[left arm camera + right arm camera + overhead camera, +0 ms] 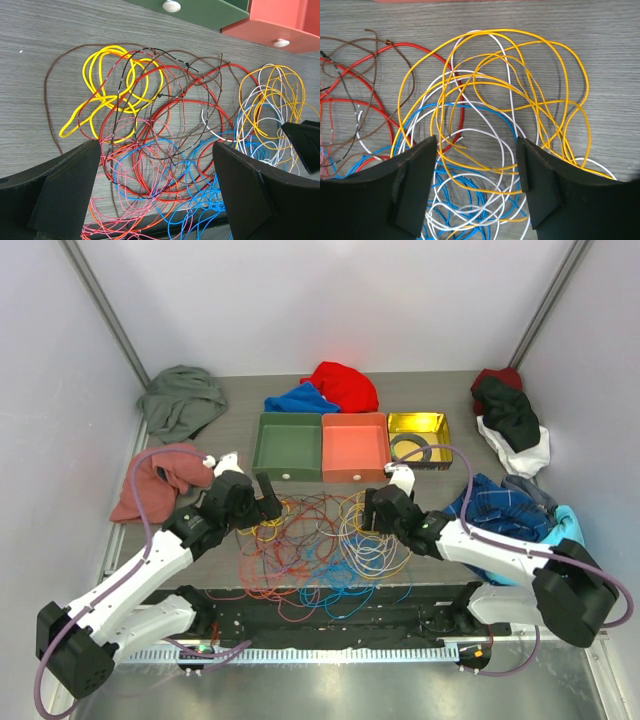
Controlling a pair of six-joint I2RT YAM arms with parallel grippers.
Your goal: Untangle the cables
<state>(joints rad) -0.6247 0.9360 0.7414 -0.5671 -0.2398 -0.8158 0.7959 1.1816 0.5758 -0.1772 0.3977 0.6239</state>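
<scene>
Cables (325,545) lie in one tangled heap on the grey table (440,390), in front of the trays and between the two arms. You see the left gripper (267,502) at the left edge of the heap, its fingers spread wide and nothing between them. In its wrist view a bright yellow cable (107,82) makes loops at the far left, a dark brown cable (49,95) runs around them, and red cables (218,90) and blue cables (197,207) cross each other in the middle. The right gripper (372,508) is at the right side of the heap, closing but still holding nothing. In front of its fingers an orange-yellow cable (520,75) loops over a white cable (480,131) and blue ones. Behind the heap a green tray (288,445) and a salmon tray (355,447) stand side by side. Just right of them, a gold tray (418,422) holds a black ring coil (412,448).
</scene>
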